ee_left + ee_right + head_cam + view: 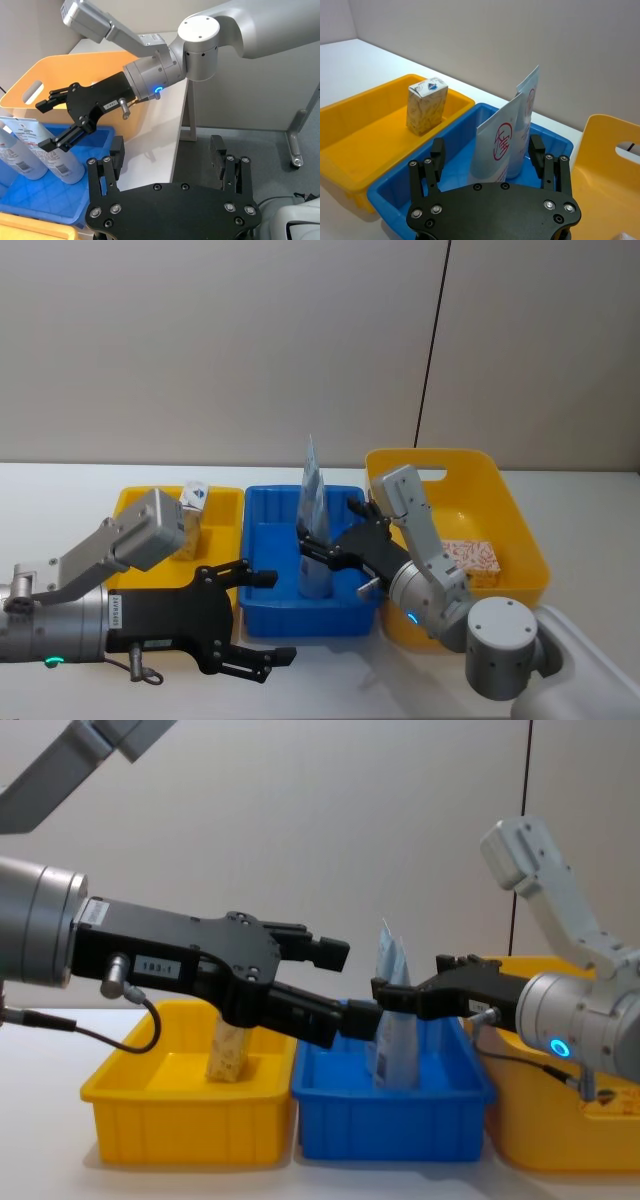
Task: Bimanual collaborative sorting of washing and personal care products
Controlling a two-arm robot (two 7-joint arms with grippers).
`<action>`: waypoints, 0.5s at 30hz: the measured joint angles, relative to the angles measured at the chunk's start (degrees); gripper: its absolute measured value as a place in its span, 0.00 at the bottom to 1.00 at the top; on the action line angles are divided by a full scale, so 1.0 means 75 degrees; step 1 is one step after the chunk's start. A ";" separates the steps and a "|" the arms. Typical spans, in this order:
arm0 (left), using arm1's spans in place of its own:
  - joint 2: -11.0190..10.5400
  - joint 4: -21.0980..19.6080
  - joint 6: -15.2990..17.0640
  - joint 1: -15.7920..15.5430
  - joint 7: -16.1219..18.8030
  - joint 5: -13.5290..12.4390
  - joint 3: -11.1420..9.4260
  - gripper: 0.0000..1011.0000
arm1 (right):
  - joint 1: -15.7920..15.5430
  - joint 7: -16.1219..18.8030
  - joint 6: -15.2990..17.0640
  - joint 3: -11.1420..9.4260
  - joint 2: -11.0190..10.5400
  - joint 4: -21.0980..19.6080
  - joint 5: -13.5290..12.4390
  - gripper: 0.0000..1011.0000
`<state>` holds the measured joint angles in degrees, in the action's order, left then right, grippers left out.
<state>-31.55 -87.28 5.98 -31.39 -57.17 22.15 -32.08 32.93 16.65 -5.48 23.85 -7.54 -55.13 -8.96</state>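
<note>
Nearest, my left gripper (258, 618) hangs spread wide and empty over the table's front edge, before the blue bin (270, 600). Beyond it, my right gripper (322, 548) stands with jaws parted around the two pale pouches (314, 510) upright in that bin, not yet pinching. I judge a grasp or release is in hand; next wants a careful close or retreat. My right wrist view shows one leaf-print pack (426, 105) standing in the far yellow bin (355, 130); the head view best shows another pack (472, 555) in the large yellow bin (520, 530).
</note>
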 joint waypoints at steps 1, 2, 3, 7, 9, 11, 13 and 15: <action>0.0000 0.0000 0.0000 0.0000 0.0000 -0.0001 0.0000 0.99 | 0.0023 0.0007 -0.0005 0.0003 0.0016 0.0046 0.0009 0.99; -0.0001 0.0000 0.0000 0.0000 0.0000 0.0000 0.0000 0.99 | 0.0038 0.0013 -0.0011 0.0005 0.0028 0.0081 0.0018 0.99; 0.0000 0.0000 0.0000 0.0000 0.0000 0.0000 0.0000 0.99 | 0.0068 0.0025 -0.0026 0.0007 0.0050 0.0146 0.0029 0.99; 0.0000 0.0000 0.0000 0.0000 0.0000 0.0000 0.0000 0.99 | 0.0141 0.0060 -0.0057 0.0010 0.0106 0.0287 0.0062 0.99; 0.0000 0.0000 0.0000 0.0000 0.0000 0.0000 0.0000 0.99 | 0.0179 0.0071 -0.0068 0.0009 0.0135 0.0367 0.0079 0.99; 0.0000 0.0000 0.0000 0.0000 0.0000 0.0000 0.0000 0.99 | 0.0216 0.0080 -0.0086 0.0004 0.0165 0.0439 0.0090 0.99; 0.0000 0.0000 0.0000 0.0000 0.0000 -0.0001 0.0000 0.99 | 0.0237 0.0086 -0.0095 0.0001 0.0180 0.0477 0.0098 0.99; 0.0000 0.0000 0.0000 0.0000 0.0000 0.0000 0.0000 0.99 | 0.0265 0.0091 -0.0109 -0.0009 0.0204 0.0527 0.0111 0.97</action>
<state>-31.55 -87.28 5.98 -31.39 -57.17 22.15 -32.08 34.92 17.33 -6.29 23.78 -6.01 -51.18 -8.13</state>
